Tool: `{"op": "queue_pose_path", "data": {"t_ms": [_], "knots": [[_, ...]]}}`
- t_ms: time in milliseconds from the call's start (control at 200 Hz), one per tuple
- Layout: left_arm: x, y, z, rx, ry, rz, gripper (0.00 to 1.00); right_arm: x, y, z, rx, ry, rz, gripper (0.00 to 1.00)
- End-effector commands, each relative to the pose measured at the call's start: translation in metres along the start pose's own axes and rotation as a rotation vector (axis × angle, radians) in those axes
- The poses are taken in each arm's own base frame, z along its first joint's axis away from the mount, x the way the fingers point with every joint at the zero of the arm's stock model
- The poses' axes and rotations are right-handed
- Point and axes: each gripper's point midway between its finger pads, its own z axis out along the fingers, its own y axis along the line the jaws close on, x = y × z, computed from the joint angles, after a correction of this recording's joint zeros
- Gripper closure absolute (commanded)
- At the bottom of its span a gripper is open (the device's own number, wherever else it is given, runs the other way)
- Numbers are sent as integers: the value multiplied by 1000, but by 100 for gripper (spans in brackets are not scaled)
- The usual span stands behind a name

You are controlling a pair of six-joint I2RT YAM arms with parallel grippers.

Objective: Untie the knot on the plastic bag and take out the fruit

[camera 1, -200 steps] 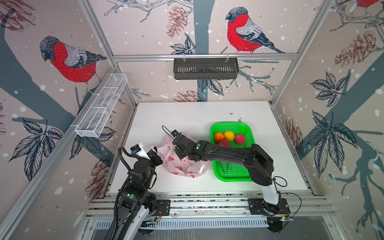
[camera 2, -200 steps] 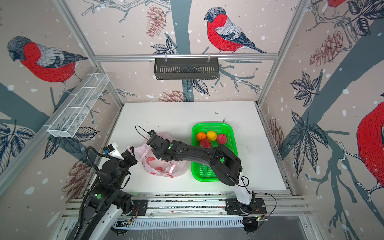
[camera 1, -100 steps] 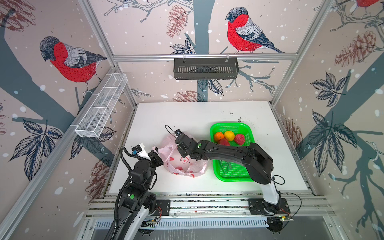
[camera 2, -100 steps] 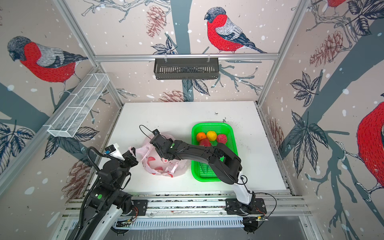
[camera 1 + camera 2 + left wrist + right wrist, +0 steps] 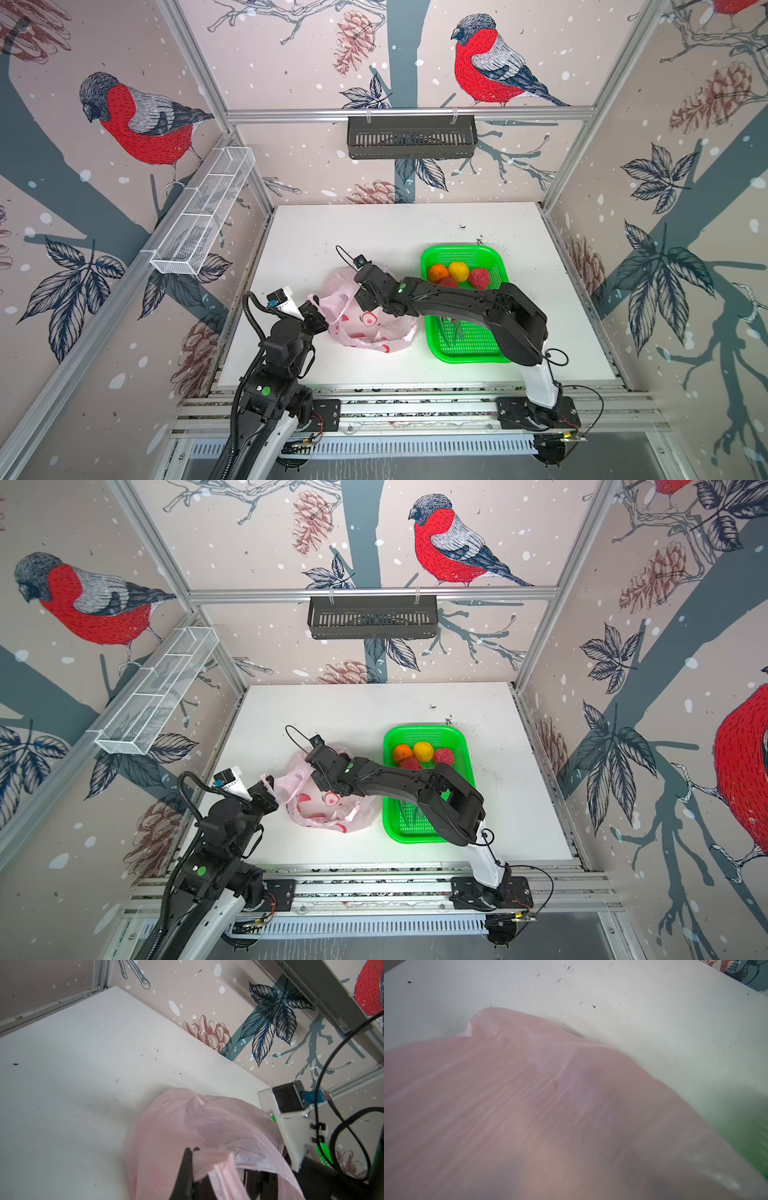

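The pale pink plastic bag (image 5: 370,328) lies crumpled near the table's front, left of the green tray (image 5: 469,345). My left gripper (image 5: 192,1152) is shut on a thin handle strip at the bag's left edge, and it shows in a top view as the left gripper (image 5: 316,311). My right gripper (image 5: 361,298) reaches across into the bag's mouth. Pink film covers its wrist camera, so its jaws are hidden. The knot is hidden; one handle loop (image 5: 340,300) stands loose. Fruit lies in the tray: an orange (image 5: 437,273), a yellow citrus (image 5: 458,270), a pinkish-red fruit (image 5: 479,278) and a partly hidden magenta one (image 5: 448,283).
The right arm (image 5: 478,305) spans the tray's near half. A black basket (image 5: 411,137) hangs on the back wall and a white wire shelf (image 5: 203,216) on the left wall. Bare white table (image 5: 374,232) lies behind the bag.
My right gripper has shifted a little to the right and farther back inside the bag, lifting the plastic with it. The left gripper keeps its pinch and has barely moved.
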Motion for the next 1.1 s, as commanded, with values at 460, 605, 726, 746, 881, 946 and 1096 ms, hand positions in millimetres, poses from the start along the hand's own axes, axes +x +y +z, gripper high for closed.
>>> {"op": "queue_pose_path", "data": {"t_ms": [460,605,726,746,881,946,1096], "knots": [[-12,-19,1,78,-32,13,100,-11,20,6,-193,-34,6,3],[-12,-20,2,83,-31,19,100,-10,20,10,-224,-25,20,2],[-12,-20,3,86,-31,25,100,-10,21,13,-248,-19,28,1],[-11,-21,2,88,-30,26,100,-9,22,13,-253,-15,29,1],[-10,-20,3,86,-30,27,100,-7,21,17,-261,-6,31,1],[-10,-20,3,88,-31,26,100,-6,20,19,-259,0,33,1],[-10,-20,4,88,-30,26,100,-3,19,23,-253,15,33,1]]}}
